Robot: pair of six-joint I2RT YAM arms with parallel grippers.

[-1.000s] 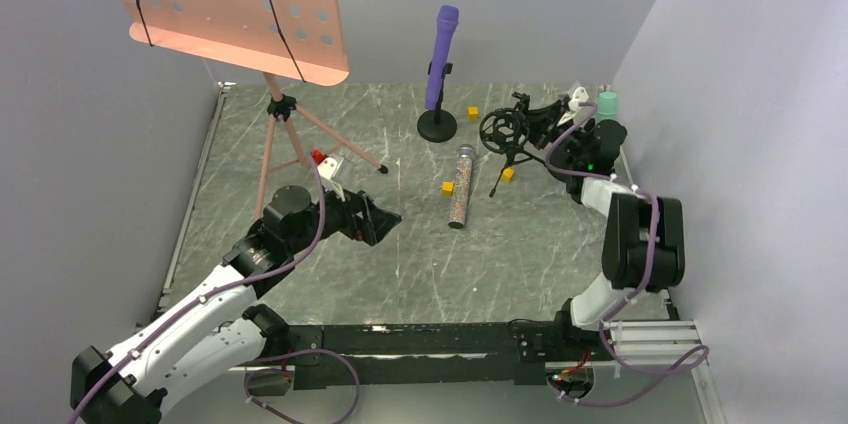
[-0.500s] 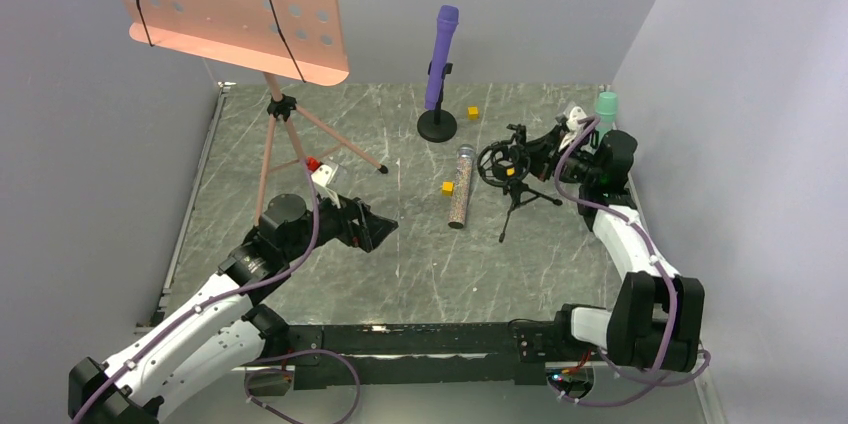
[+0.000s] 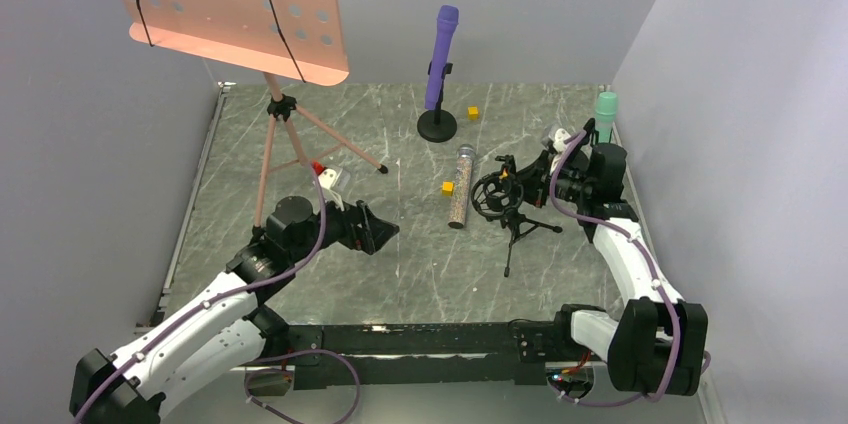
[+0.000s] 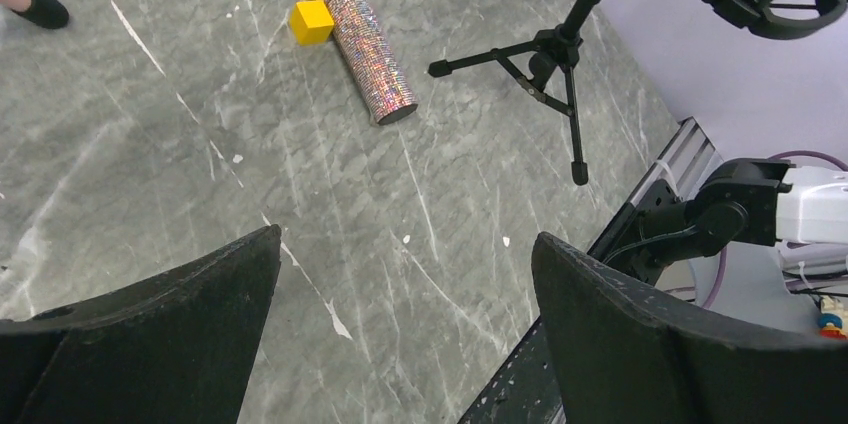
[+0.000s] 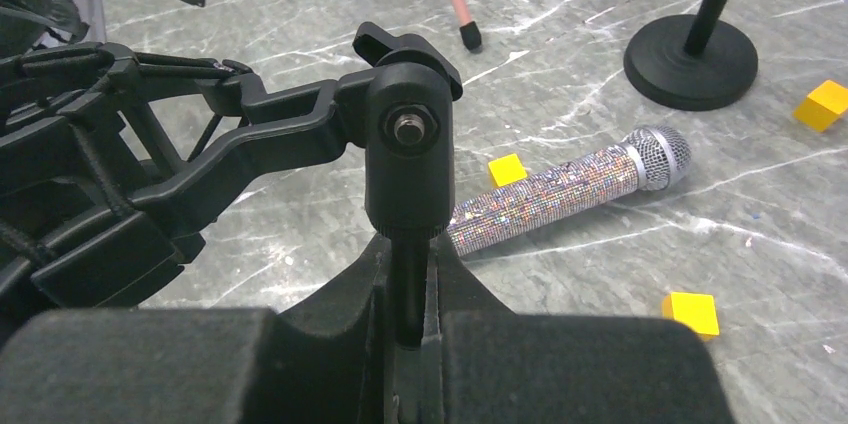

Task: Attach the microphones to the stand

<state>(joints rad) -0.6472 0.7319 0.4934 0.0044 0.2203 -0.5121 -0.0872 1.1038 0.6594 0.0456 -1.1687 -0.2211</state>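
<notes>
A purple microphone [image 3: 441, 52] stands clipped in a round-based stand [image 3: 437, 125] at the back. Near the centre, a glittery copper microphone [image 3: 460, 187] [image 5: 570, 189] [image 4: 355, 19] lies flat on the table. Upright at the back right is a mint green microphone [image 3: 605, 108]. My right gripper [image 3: 538, 186] [image 5: 408, 304] is shut on the thin stem of a black tripod stand [image 3: 512, 214] [image 4: 556, 48], which has a shock mount [image 3: 492, 194] [image 5: 90, 194]. My left gripper [image 3: 378, 231] [image 4: 405, 236] hangs open over bare table, left of the glittery microphone.
A pink music stand [image 3: 240, 4] on tripod legs [image 3: 290, 139] fills the back left. Small yellow cubes [image 3: 447, 187] [image 3: 473, 113] [image 5: 692, 312] lie around the glittery microphone. Walls close in on the left, the back and the right.
My right arm has carried the tripod stand from the back right toward the table's middle, next to the glittery microphone. The left arm has shifted only slightly.
</notes>
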